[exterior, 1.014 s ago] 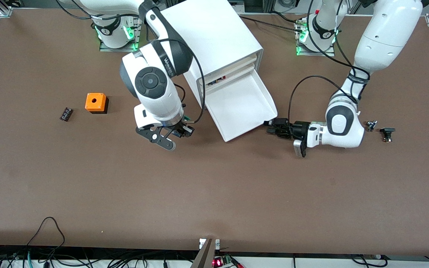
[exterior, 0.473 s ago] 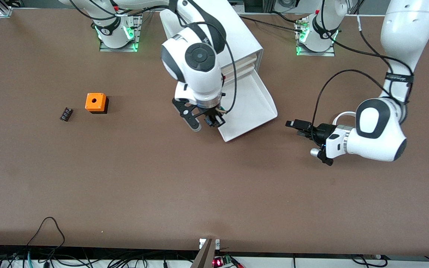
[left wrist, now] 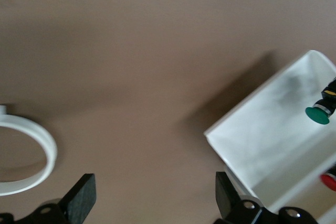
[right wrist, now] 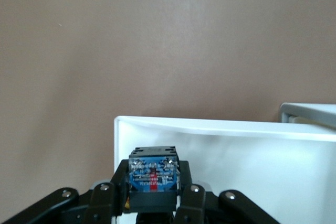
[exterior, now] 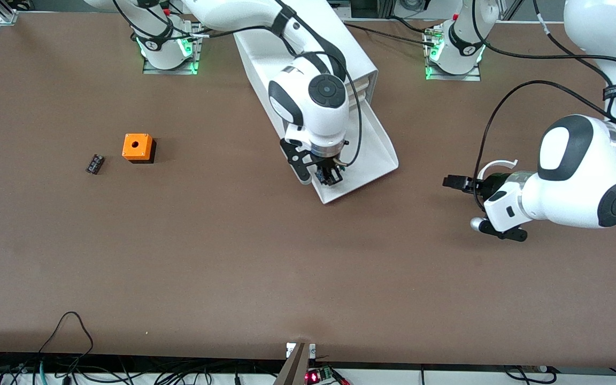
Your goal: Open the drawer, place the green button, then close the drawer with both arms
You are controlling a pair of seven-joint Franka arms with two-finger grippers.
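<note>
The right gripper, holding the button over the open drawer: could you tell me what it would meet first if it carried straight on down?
Most likely the white floor of the open drawer: the right gripper points down just inside its front wall, jaws shut on the button. Depth is hard to judge.
</note>
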